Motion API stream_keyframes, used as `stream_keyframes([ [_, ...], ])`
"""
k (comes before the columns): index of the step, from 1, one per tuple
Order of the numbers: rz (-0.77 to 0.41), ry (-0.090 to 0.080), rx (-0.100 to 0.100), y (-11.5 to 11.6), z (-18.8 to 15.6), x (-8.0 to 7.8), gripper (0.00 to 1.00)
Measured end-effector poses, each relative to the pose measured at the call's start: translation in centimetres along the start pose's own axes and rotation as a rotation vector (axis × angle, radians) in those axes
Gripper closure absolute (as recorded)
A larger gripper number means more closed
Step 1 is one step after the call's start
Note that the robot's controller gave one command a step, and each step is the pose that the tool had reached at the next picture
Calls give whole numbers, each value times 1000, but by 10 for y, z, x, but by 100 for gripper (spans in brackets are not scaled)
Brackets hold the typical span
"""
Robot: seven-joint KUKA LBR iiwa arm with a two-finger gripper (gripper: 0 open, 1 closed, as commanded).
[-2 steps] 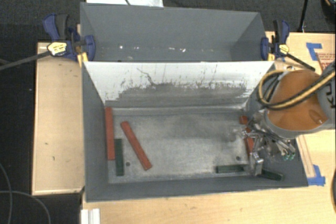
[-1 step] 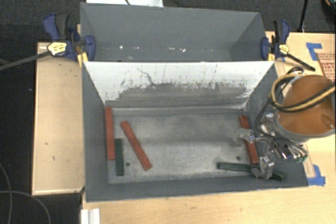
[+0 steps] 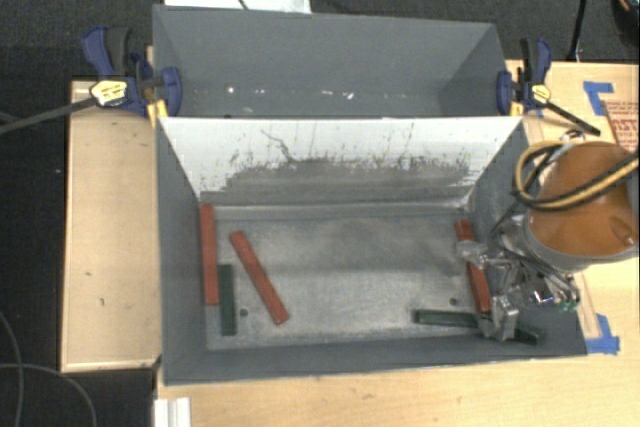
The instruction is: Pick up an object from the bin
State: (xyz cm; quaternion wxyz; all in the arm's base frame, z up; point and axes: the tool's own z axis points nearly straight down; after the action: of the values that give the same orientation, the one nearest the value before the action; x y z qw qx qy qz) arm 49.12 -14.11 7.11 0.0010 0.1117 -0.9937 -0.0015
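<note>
One gripper (image 3: 502, 318) is seen low at the right end of the grey metal bin (image 3: 350, 250), close to the front wall. Whether it is spread or pressed together cannot be told, since its metal parts are crowded together there. A red-brown bar (image 3: 473, 267) is slanted along the right wall just beside it. A dark green bar (image 3: 445, 319) is laid flat on the floor, its right end at, or perhaps under, the gripper. Well apart, at the left end, a long red-brown stick (image 3: 209, 255) is set along the wall. A slanted red-brown stick (image 3: 258, 277) and a short dark green stick (image 3: 227, 298) are laid beside it. The floor is dull and scuffed, and the sloping back wall (image 3: 340, 165) is streaked with scratches.
</note>
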Motion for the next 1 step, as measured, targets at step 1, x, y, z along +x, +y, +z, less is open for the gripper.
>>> stream_keyframes([
  [1, 386, 3, 0, 6, 0, 8, 0],
])
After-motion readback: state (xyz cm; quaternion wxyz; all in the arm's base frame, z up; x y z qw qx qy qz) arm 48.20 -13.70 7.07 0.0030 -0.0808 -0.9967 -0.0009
